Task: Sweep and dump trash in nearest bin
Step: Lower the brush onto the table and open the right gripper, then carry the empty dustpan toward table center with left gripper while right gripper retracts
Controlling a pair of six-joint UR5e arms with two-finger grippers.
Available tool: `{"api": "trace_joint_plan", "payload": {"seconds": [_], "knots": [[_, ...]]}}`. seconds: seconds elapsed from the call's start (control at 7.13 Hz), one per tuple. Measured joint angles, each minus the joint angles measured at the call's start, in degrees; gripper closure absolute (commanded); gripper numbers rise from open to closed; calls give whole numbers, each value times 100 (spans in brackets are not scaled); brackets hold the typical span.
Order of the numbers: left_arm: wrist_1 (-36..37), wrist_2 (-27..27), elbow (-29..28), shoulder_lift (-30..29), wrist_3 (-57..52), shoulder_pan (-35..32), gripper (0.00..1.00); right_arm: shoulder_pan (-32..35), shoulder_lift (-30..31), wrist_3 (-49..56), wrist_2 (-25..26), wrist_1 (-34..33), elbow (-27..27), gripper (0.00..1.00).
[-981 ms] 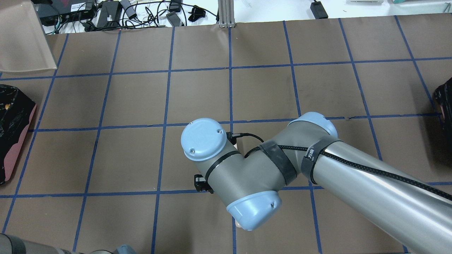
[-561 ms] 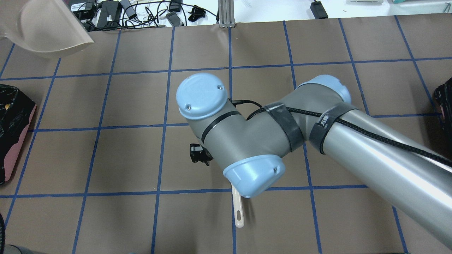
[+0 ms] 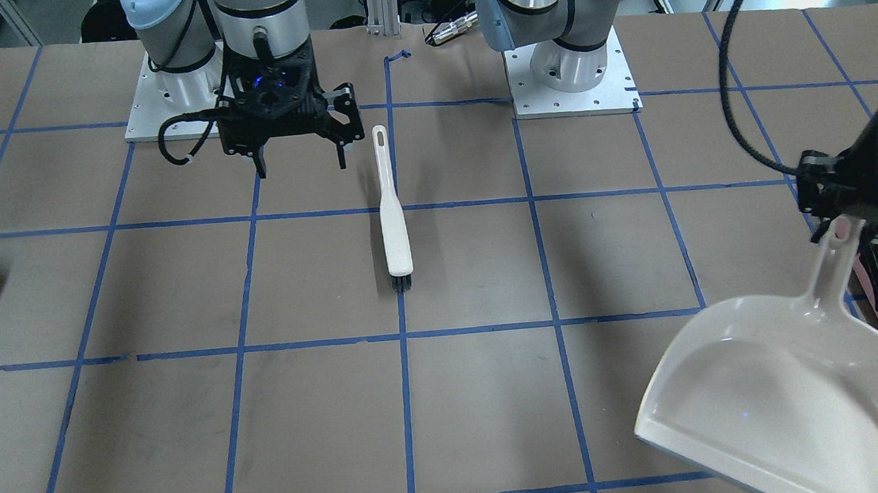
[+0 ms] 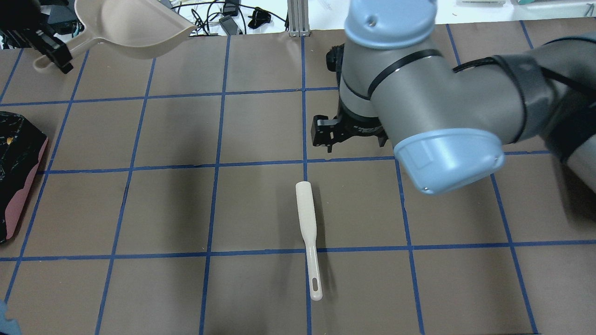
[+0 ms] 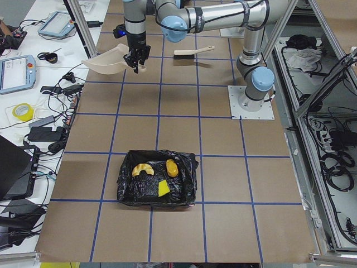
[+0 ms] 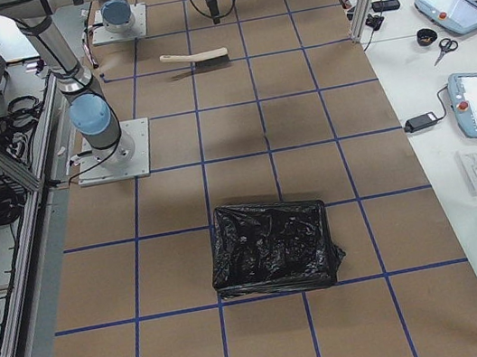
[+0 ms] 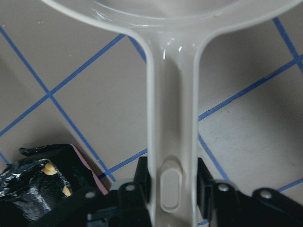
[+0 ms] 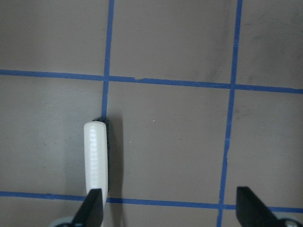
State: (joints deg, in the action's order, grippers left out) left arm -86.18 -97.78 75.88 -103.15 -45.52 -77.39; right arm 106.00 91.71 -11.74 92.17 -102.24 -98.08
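My left gripper [image 4: 49, 49] is shut on the handle of a beige dustpan [image 4: 128, 21] and holds it in the air over the far left of the table; both show in the front view, the gripper [image 3: 840, 203] and the dustpan [image 3: 794, 398]. The left wrist view shows the fingers clamped on the handle [image 7: 171, 142]. The pink-sided bin [image 4: 18, 172] with a black bag stands at the left edge and holds yellow trash [image 5: 158, 184]. A white brush [image 4: 307, 223] lies flat mid-table. My right gripper [image 3: 300, 159] is open and empty, raised beside the brush [image 8: 97, 156].
A second black-bagged bin [image 6: 274, 255] stands at the table's right end [image 4: 587, 130]. Cables and electronics [image 4: 186, 18] lie beyond the far edge. The right arm's big elbow [image 4: 433, 107] hangs over the table's centre right.
My right arm has risen and swung toward the far right, uncovering the brush, which has stayed in place. My left arm has carried the dustpan to the right, into fuller view.
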Motion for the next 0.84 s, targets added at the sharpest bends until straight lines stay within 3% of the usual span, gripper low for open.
{"api": "trace_joint_plan", "payload": {"seconds": [0.56, 0.84], "knots": [[87, 678, 679, -188, 2783, -1527, 100, -1303, 20, 1565, 84, 768, 763, 0], [329, 889, 835, -410, 3757, -2025, 100, -1820, -62, 1710, -289, 1075, 855, 0]]}}
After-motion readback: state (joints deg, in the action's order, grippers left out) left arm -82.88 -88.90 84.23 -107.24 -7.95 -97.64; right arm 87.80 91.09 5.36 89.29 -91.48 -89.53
